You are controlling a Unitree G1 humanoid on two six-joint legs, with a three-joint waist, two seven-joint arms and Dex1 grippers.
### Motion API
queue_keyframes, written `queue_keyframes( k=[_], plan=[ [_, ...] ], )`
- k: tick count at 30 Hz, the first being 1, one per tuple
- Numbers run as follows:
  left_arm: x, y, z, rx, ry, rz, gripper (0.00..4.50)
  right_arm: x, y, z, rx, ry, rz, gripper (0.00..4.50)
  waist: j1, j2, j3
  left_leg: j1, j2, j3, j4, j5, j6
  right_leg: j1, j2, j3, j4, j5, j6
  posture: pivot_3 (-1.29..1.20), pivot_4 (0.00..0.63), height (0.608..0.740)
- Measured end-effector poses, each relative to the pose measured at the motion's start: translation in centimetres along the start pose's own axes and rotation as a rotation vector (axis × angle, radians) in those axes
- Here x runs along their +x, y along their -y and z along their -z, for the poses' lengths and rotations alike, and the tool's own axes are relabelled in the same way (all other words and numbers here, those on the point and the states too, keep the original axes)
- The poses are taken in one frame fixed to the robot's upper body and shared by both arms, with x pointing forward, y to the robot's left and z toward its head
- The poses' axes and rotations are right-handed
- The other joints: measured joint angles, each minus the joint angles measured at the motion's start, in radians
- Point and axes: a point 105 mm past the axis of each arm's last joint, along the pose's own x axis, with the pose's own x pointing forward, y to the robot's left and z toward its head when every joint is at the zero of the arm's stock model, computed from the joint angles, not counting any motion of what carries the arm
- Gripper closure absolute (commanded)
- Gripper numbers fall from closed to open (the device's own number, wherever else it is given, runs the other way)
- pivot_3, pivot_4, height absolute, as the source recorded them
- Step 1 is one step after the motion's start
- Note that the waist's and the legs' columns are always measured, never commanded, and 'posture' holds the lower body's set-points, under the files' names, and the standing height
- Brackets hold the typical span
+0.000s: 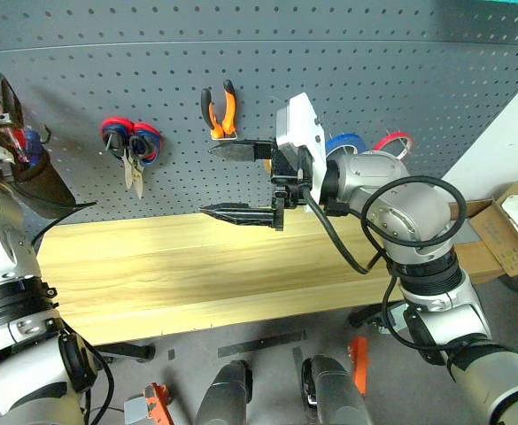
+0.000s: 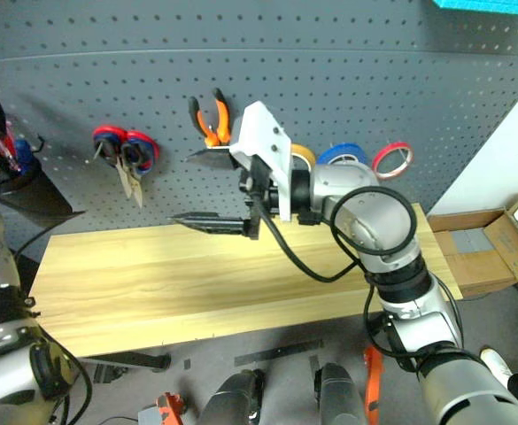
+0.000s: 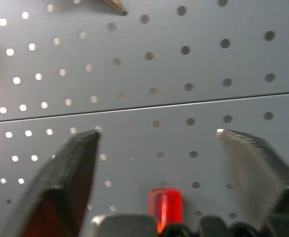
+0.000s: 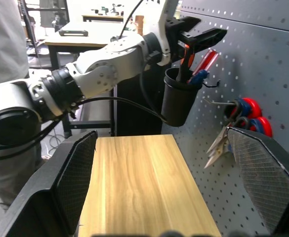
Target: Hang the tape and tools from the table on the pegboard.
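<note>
Your left gripper (image 4: 196, 42) is up over the black cup (image 4: 178, 101) hung on the pegboard (image 1: 347, 62), above the table's left end, fingers spread wide with nothing between them; a red-handled tool (image 4: 207, 63) and some darker handles stand in the cup just beneath. One of those may be the slim screwdriver, but the handles are too bunched for you to be sure. Your right gripper (image 1: 232, 181) sits level in front of the board above the table's back edge near the middle, its fingers as wide apart as they go and empty. Look at the table (image 1: 179, 266): no tape or tool lies on the wood. On the board the orange-and-black pliers (image 1: 220, 111) hang from a hook just above your right gripper, the blue tape (image 1: 345, 143) hangs further toward the table's right end with a thin red roll (image 1: 394, 142) beside it and a yellow roll (image 2: 301, 155) peeking out behind your arm. The red-and-blue scissors (image 1: 132, 146) hang toward the left. You cannot pick out the small black scissors. By the look of it you are at or very near the finish, with little left beyond drawing the left arm clear of the cup.
</note>
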Motion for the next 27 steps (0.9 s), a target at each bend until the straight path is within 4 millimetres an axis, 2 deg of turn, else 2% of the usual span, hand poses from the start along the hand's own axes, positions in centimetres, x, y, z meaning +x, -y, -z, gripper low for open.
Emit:
queue_keyframes(
  k=[3, 6, 9, 12, 16, 19, 20, 22, 23, 27],
  plan=[
    [-0.1, 0.2, -2.7, -0.027, 0.073, -0.010, 0.05, -0.1, 0.2, -0.1, -0.005, 0.014, 0.018, 0.00, -0.001, -0.001, 0.000, 0.000, 0.000, 0.000, 0.000, 0.000, 0.000, 0.000, 0.000, 0.000, 0.000, 0.000, 0.000, -0.01, 0.161, 0.740],
    [-0.3, 1.7, -5.9, -0.041, 0.162, 0.046, 0.05, -0.3, 0.6, -0.7, -0.017, 0.058, 0.054, 0.00, 0.000, 0.000, -0.004, 0.000, 0.000, 0.000, 0.000, 0.000, 0.000, 0.001, 0.000, 0.000, 0.000, 0.000, 0.000, 0.00, 0.146, 0.740],
    [-0.6, 4.9, -8.9, -0.056, 0.232, 0.187, 0.05, -1.3, 1.4, -1.4, -0.044, 0.110, 0.109, 0.00, 0.005, 0.001, -0.016, 0.000, -0.001, 0.000, 0.000, 0.000, 0.000, 0.001, 0.000, 0.000, -0.001, 0.000, 0.000, 0.00, 0.129, 0.740],
    [-1.7, 7.9, -9.8, -0.078, 0.232, 0.339, 0.05, -2.3, 1.9, -1.8, -0.072, 0.131, 0.138, 0.00, 0.002, 0.004, -0.027, 0.001, -0.001, 0.000, 0.000, 0.000, 0.000, 0.002, 0.001, 0.000, -0.001, 0.000, 0.000, 0.00, 0.120, 0.740],
    [-4.4, 11.6, -8.0, -0.125, 0.110, 0.559, 0.05, -4.4, 2.0, -1.3, -0.071, 0.115, 0.156, 0.00, 0.000, 0.011, -0.039, 0.004, 0.000, 0.001, 0.000, 0.000, 0.000, 0.005, 0.002, 0.001, 0.000, 0.000, 0.000, 0.00, 0.103, 0.740],
    [-9.0, 14.9, -5.2, -0.189, -0.097, 0.799, 0.05, -6.9, 0.5, 0.0, -0.023, 0.050, 0.120, 0.00, 0.002, 0.012, -0.046, 0.008, 0.000, 0.000, -0.002, 0.000, 0.001, 0.010, 0.002, 0.004, -0.001, 0.000, 0.000, 0.00, 0.100, 0.740],
    [-10.3, 15.4, -4.2, -0.201, -0.161, 0.847, 0.05, -7.3, 0.1, 0.4, -0.006, 0.032, 0.114, 0.00, 0.002, 0.012, -0.046, 0.009, 0.000, 0.001, -0.002, 0.000, 0.001, 0.010, 0.003, 0.004, -0.001, 0.000, 0.000, 0.00, 0.100, 0.740],
    [-12.9, 16.0, -2.2, -0.218, -0.297, 0.909, 0.05, -8.1, -0.6, 1.3, 0.033, -0.006, 0.106, 0.00, -0.002, 0.014, -0.048, 0.010, 0.002, 0.003, -0.002, 0.000, 0.001, 0.010, 0.003, 0.005, 0.000, 0.000, 0.000, 0.00, 0.097, 0.740],
    [-13.6, 16.0, -1.3, -0.231, -0.345, 0.902, 0.05, -8.3, -0.7, 1.7, 0.048, -0.018, 0.114, 0.00, -0.002, 0.016, -0.050, 0.011, 0.003, 0.003, -0.002, 0.000, 0.001, 0.010, 0.004, 0.005, 0.000, 0.000, 0.000, 0.00, 0.095, 0.740],
    [-14.4, 14.6, 1.1, -0.260, -0.442, 0.794, 0.05, -9.0, -0.2, 3.3, 0.116, -0.045, 0.217, 0.00, 0.011, 0.021, -0.063, 0.013, 0.011, 0.006, -0.001, 0.000, 0.000, 0.012, 0.012, 0.005, -0.001, 0.003, -0.006, -0.01, 0.091, 0.740]
  ],
)
